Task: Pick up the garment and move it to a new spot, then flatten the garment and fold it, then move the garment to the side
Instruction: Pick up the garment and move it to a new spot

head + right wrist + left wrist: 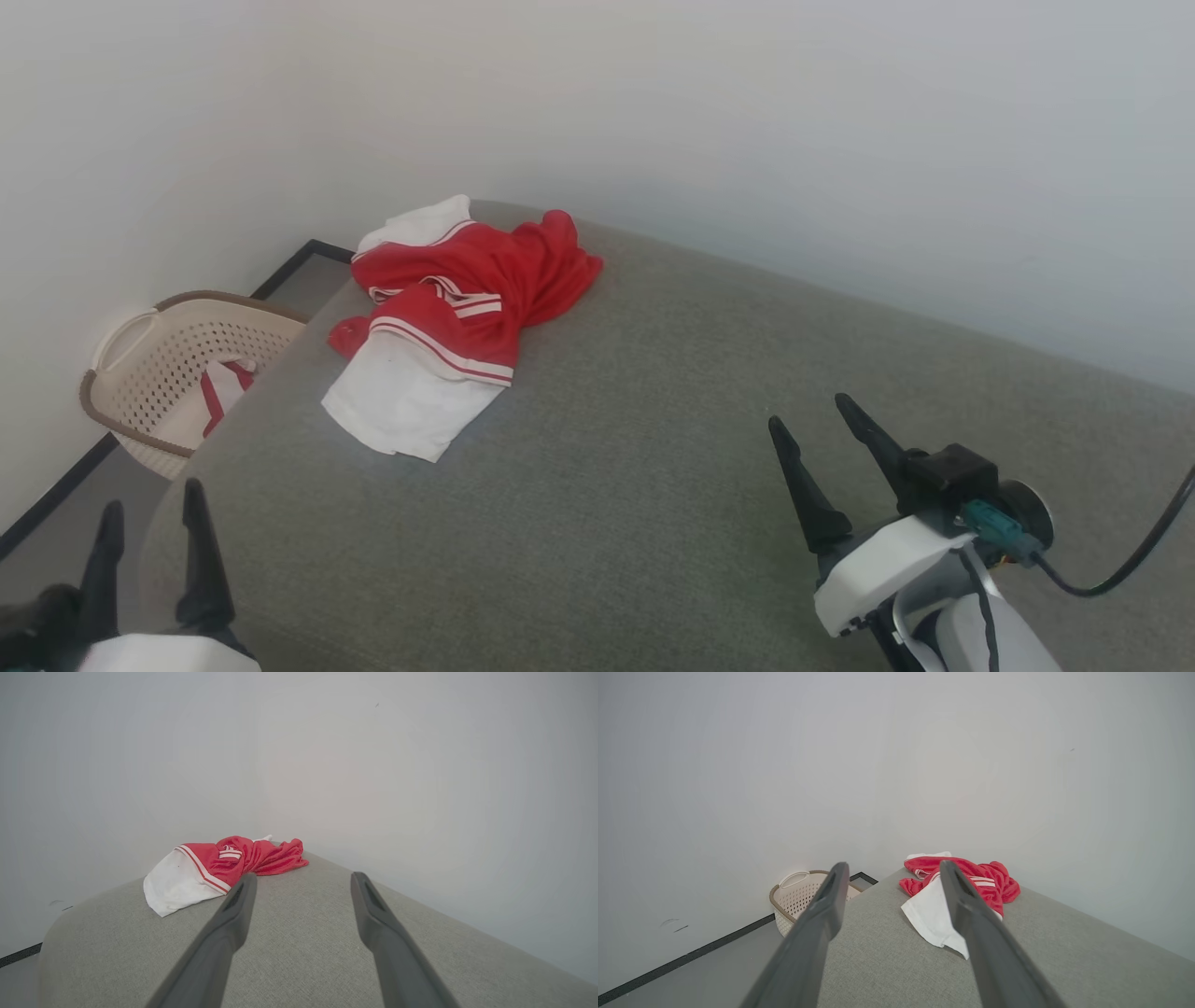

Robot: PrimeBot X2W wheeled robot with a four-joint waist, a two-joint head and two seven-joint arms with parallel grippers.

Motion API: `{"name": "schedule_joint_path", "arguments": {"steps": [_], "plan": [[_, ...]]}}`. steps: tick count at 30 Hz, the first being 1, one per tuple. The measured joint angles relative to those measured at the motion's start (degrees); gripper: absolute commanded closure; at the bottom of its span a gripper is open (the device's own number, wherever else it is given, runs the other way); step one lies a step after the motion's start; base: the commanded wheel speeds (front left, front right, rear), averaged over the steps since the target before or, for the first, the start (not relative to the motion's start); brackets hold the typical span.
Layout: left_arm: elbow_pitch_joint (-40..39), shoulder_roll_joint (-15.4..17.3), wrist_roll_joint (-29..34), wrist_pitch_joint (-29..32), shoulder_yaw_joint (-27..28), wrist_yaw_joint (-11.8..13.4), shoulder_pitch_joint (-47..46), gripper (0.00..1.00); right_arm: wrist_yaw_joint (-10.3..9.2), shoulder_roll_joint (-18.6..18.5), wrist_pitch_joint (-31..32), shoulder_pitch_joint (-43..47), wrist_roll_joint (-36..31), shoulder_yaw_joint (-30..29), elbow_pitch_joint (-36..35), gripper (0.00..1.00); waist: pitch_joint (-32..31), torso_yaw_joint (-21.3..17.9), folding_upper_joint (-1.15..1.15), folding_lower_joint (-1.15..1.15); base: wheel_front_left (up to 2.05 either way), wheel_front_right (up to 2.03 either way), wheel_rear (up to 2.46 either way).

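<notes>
Two pairs of fingers stand spread and empty. The garment [467,299] lies crumpled at far left, ahead and to the right of the left gripper [154,495] and off to the left of the right gripper [807,409].

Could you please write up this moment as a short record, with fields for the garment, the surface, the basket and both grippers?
garment: red-and-white garment, crumpled in a heap, neither flattened nor folded
surface: grey upholstered surface; the garment lies near its far left corner
basket: beige perforated basket on the floor to the left of the surface, with a small red-and-white cloth inside
left gripper: left gripper open, empty, apart from the garment
right gripper: right gripper open, empty, apart from the garment
stage: pickup not yet begun
</notes>
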Motion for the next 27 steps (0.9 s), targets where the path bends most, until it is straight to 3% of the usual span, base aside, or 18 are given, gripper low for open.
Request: {"name": "schedule_joint_path", "arguments": {"steps": [13,27], "plan": [[3.0,3.3,-6.4,4.7,1.9,-2.6,-11.5,0.00,0.04,-3.5,2.6,-1.7,-0.6,-2.1,-4.4,0.00,5.9,-4.5,0.00,0.00,0.00,0.00,0.00],[21.4,9.7,-9.8,12.0,-0.9,-8.3,-36.0,0.00,0.03,-9.0,6.1,-6.4,-1.0,-4.8,-12.6,0.00,20.0,-10.3,0.00,0.00,0.00,0.00,0.00]]}}
